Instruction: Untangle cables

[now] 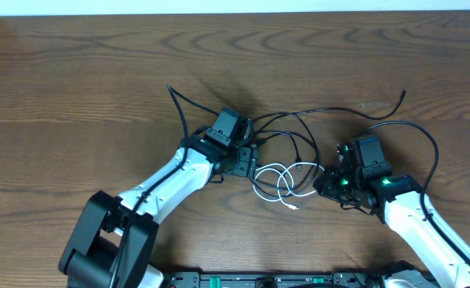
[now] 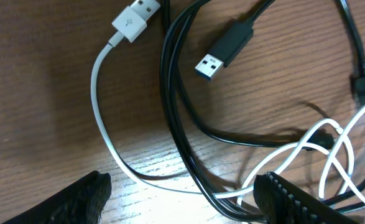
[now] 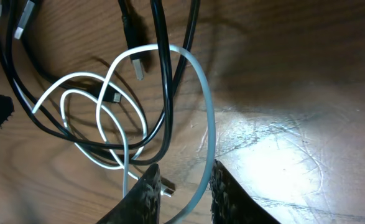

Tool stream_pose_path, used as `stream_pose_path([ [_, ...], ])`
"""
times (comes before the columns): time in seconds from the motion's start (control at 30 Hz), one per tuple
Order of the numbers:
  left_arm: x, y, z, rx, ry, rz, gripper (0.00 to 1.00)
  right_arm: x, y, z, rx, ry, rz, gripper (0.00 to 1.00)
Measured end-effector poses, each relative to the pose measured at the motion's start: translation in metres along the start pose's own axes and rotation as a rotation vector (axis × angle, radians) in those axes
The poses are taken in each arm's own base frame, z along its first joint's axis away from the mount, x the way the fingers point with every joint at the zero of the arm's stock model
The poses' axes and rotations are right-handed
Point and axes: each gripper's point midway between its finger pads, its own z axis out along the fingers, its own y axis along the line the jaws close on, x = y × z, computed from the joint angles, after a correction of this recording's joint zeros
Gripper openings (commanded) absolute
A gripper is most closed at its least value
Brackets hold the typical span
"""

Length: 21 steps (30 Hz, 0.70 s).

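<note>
**A:** Where are the cables (image 1: 287,164)?

**B:** Tangled mid-worktop (image 1: 98,80). They look light, limp and slippery, so pinch the white cable (image 3: 207,112) along its loop. Right gripper (image 3: 183,175) stands narrow around it, left gripper (image 2: 182,186) wide and empty.

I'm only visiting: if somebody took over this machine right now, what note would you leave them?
Left end effector: open, low over the tangle, nothing gripped.
Right end effector: jaws narrow, white cable running between them; clamped or not, unclear.
Cables: white cable and black cable lie looped through each other on the table, between the arms.
Done: nothing separated yet.
Left: pull the two apart.
</note>
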Motion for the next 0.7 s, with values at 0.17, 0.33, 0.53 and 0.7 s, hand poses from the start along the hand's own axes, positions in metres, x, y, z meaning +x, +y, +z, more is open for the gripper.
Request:
stream_pose_path([
  [0.17, -0.001, 0.001, 0.006, -0.001, 0.002, 0.000, 0.79, -0.001, 0.000, 0.002, 0.033, -0.026, -0.010, 0.25],
  [0.33, -0.002, 0.000, 0.008, 0.001, -0.002, 0.000, 0.79, 0.000, 0.001, 0.005, 0.045, -0.043, -0.023, 0.16],
  [0.53, -0.002, 0.000, 0.008, 0.001, -0.004, 0.000, 0.79, -0.001, 0.000, 0.005, 0.052, -0.050, -0.016, 0.01],
  [0.7, 0.003, 0.003, 0.019, -0.007, 0.023, -0.007, 0.79, -0.005, 0.003, 0.005, 0.041, -0.068, -0.018, 0.01],
])
